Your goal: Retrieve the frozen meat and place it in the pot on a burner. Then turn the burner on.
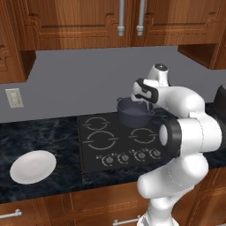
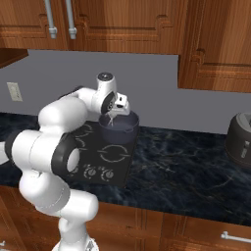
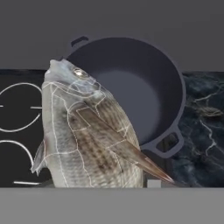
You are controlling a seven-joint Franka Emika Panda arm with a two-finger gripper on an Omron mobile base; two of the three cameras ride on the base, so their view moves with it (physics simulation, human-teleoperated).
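Observation:
My gripper (image 1: 140,100) hangs just above the rim of the dark blue-grey pot (image 1: 134,115), shut on the frozen meat (image 1: 141,105), a small grey fish that dangles toward the pot's opening. From the right base, the gripper (image 2: 114,111) holds the fish (image 2: 112,119) over the pot (image 2: 119,132), which stands on the stove's back right burner. In the hand view the fish (image 3: 87,135) hangs close to the camera, head up, hiding my fingertips and overlapping the left part of the empty pot (image 3: 144,87).
The black cooktop (image 1: 101,141) has a row of knobs (image 1: 132,155) along its front edge. A white oval plate (image 1: 33,167) lies on the counter to the left. A dark appliance (image 2: 240,139) stands at the far right. Wooden cabinets hang overhead.

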